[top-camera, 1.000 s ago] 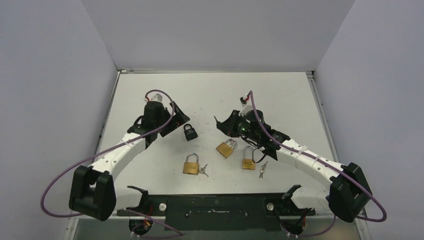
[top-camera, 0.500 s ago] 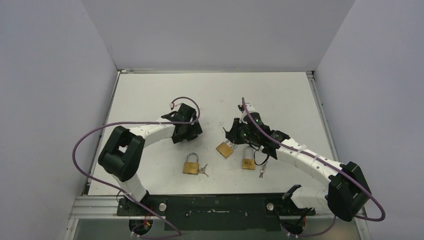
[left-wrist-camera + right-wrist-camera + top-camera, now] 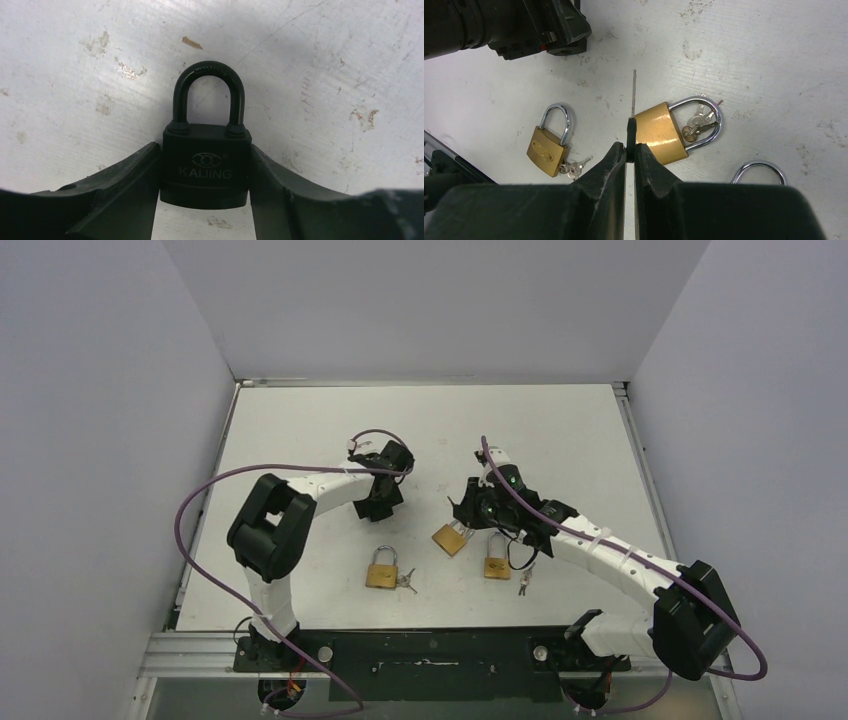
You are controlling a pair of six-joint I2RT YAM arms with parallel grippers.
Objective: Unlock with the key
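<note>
A black padlock (image 3: 205,167) marked KAIJING lies flat on the white table, its shackle closed and pointing away from the wrist. My left gripper (image 3: 205,150) is shut on its body, one finger pressed against each side; in the top view the gripper (image 3: 381,500) covers the lock. My right gripper (image 3: 630,147) is shut on a small key (image 3: 633,95), seen edge-on, with the blade sticking out past the fingertips. In the top view the right gripper (image 3: 463,508) hovers to the right of the left one, just above a brass padlock (image 3: 451,537).
Three brass padlocks lie near the front: one (image 3: 656,132) with keys on its shackle, one (image 3: 381,570) with keys beside it, and one (image 3: 497,560) with loose keys (image 3: 524,580) nearby. The table (image 3: 300,430) has walls on three sides.
My left arm came down and turned, bringing its gripper over the black padlock and around its body. My right gripper dropped slightly toward the brass padlock, still holding the key.
</note>
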